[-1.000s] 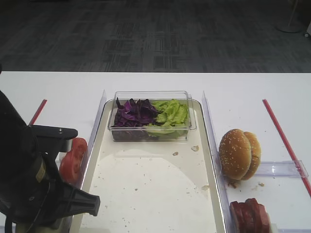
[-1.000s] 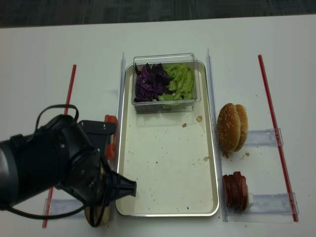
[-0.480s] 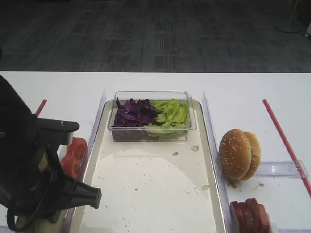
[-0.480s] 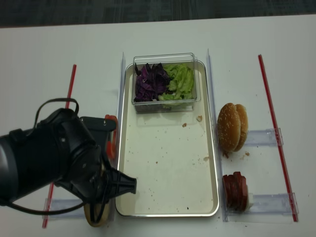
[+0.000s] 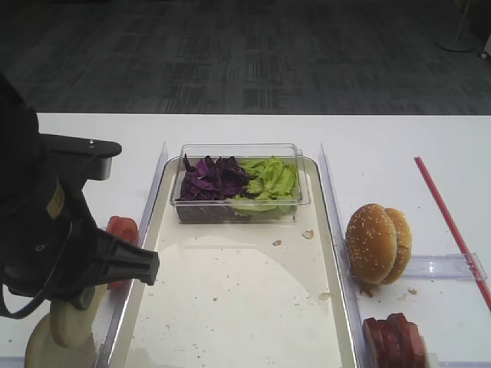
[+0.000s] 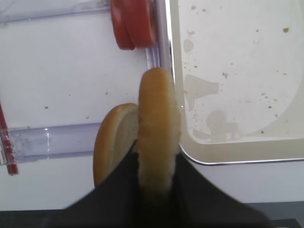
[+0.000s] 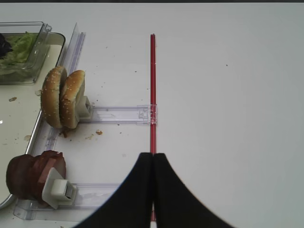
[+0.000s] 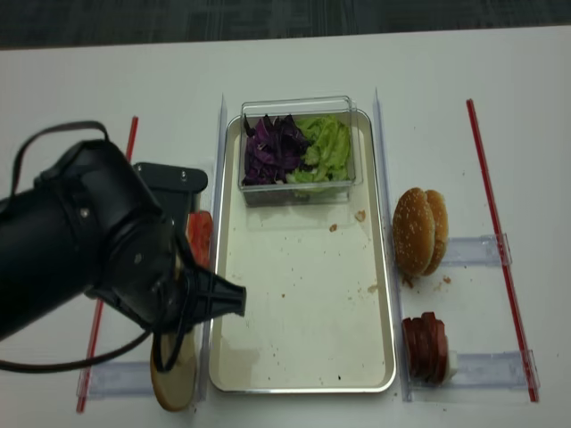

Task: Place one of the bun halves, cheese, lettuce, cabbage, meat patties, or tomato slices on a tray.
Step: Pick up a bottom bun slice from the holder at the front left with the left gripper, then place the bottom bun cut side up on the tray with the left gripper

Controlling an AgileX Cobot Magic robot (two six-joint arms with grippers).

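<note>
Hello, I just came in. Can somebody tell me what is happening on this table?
The left gripper is shut on a bun half, held on edge beside the tray, with a second half next to it. The tray floor holds only crumbs and a clear box with cabbage and lettuce. Tomato slices wait left of the tray; sesame buns and meat patties wait on its right. The right gripper is part open and holds nothing.
</note>
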